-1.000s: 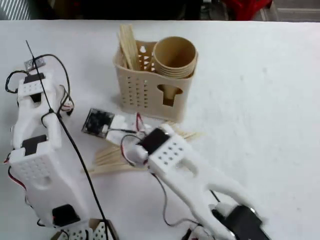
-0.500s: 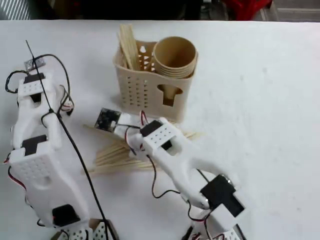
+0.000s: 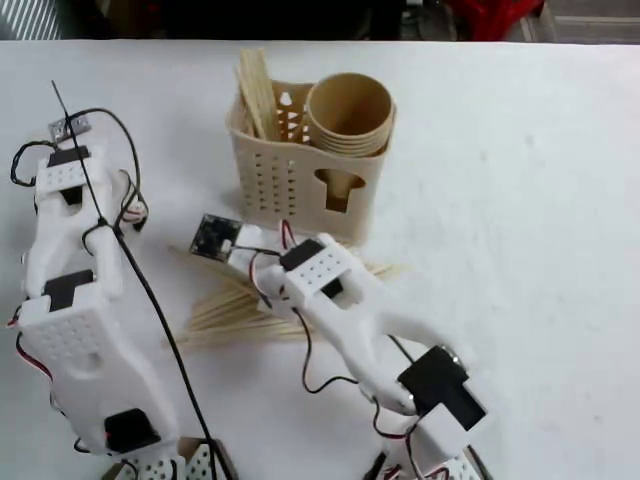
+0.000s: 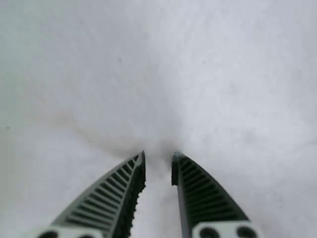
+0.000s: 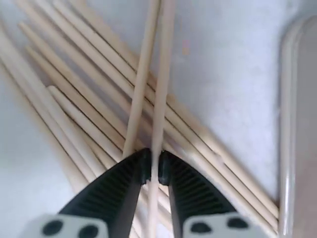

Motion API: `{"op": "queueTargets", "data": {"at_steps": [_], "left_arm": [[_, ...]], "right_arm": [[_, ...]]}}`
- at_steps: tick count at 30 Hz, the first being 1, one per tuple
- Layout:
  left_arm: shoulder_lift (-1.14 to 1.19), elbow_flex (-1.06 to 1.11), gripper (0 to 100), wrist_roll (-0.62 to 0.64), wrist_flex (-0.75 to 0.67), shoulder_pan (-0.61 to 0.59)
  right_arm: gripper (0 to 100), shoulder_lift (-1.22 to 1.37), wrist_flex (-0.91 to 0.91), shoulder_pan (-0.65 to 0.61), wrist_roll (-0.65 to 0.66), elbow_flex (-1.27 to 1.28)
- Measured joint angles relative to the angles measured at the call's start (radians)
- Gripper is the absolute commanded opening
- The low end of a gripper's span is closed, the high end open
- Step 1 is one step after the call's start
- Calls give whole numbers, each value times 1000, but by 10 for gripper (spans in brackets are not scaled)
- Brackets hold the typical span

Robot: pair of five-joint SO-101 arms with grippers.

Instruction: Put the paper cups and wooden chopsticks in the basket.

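The right gripper (image 5: 154, 168) clamps one wooden chopstick (image 5: 162, 74) that points straight ahead across the loose pile (image 3: 225, 315) fanned along the front of the basket (image 3: 300, 190), which holds one stack of paper cups (image 3: 350, 110), while the left gripper (image 4: 158, 166) sits slightly parted off to the basket's side.

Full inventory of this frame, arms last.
table: one, white, under everything.
basket: one, beige, perforated, at the table's middle towards the far edge.
cups: nested stack, tan, count unclear, in the basket.
upright chopsticks: several, pale wood, in the basket beside the cups.
loose chopsticks: a pile, pale wood, on the table in front of the basket.
left gripper: dark jaws slightly apart, holding nothing, over bare table.
right gripper: dark jaws shut on one chopstick, over the loose pile.
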Motion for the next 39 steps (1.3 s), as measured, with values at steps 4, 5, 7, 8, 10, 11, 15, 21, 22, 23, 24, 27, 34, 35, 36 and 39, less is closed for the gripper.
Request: {"op": "queueTargets", "data": {"at_steps": [4, 5, 7, 8, 10, 11, 15, 21, 22, 23, 24, 27, 34, 35, 36, 39], "left_arm": [[0, 0, 113, 0, 0, 0], [0, 0, 112, 0, 0, 0], [5, -3, 111, 0, 0, 0], [9, -9, 111, 0, 0, 0], [11, -12, 111, 0, 0, 0], [11, -12, 111, 0, 0, 0], [11, -12, 111, 0, 0, 0], [11, -12, 110, 0, 0, 0], [11, -12, 110, 0, 0, 0], [11, -12, 110, 0, 0, 0], [11, -12, 110, 0, 0, 0], [11, -12, 110, 0, 0, 0], [11, -12, 110, 0, 0, 0], [11, -12, 110, 0, 0, 0], [11, -12, 110, 0, 0, 0], [11, -12, 110, 0, 0, 0]], "right_arm": [[16, -106, 23, 8, -55, 6], [16, -150, 32, 17, -69, 6], [16, -259, 52, 26, -94, 6], [16, -316, 60, 28, -104, 6], [16, -445, 61, 28, -117, 6], [16, -509, 61, 28, -118, 6], [16, -706, 34, 28, -123, -49], [18, -710, -161, 31, -169, -245], [19, -684, -215, 38, -195, -267], [22, -652, -267, 48, -224, -285], [26, -611, -321, 58, -252, -304], [28, -468, -477, 103, -334, -362], [27, -170, -563, 170, -390, -583], [28, -144, -565, 170, -391, -597], [28, -127, -566, 172, -391, -601], [44, -114, -552, 172, -391, -601]]}}
